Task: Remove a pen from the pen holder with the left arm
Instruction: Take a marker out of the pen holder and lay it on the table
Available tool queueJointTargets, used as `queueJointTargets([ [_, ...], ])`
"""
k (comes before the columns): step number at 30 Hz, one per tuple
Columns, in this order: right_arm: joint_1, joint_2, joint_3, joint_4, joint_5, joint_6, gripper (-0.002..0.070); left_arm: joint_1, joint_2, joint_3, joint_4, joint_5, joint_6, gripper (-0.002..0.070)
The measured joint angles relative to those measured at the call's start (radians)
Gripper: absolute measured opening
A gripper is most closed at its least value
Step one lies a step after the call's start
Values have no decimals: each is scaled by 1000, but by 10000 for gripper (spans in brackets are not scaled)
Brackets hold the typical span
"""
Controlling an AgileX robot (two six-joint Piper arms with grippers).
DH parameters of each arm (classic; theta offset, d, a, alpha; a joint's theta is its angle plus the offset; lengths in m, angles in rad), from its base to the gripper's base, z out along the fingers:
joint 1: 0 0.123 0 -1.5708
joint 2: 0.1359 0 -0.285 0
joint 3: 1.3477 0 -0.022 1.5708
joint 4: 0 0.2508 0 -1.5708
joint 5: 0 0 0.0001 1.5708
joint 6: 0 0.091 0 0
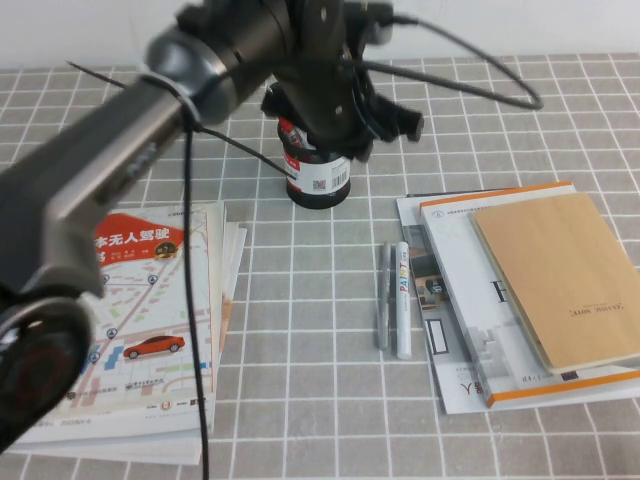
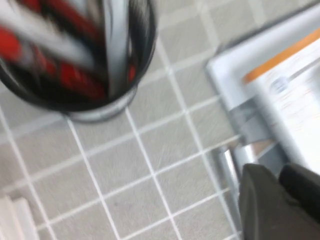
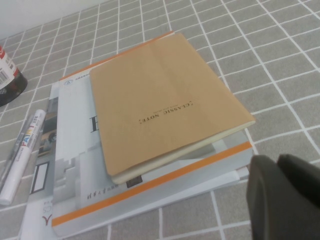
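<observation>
Penholder (image 1: 320,186) under left jaws, right jaws near notebook (image 3: 160,95)

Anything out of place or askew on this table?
Nothing spilled or damaged. The tan notebook sits slightly skewed on the orange-edged white book. A grey pen and white marker lie loose beside it. Left gripper hovers near the black cylindrical pen holder; right gripper hovers by the book stack.
</observation>
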Motion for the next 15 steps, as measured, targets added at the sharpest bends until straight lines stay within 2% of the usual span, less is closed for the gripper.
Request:
queueJointTargets([
  [2,0,0,0,0,0,0,-13,-11,-66,41,25,-36,16,26],
  [5,0,0,0,0,0,0,-13,-21,-175,171,39,-152,28,8],
  [11,0,0,0,0,0,0,-13,-23,-479,629,53,-455,42,0],
  [15,0,0,0,0,0,0,-13,-23,-714,906,91,-582,38,0],
])
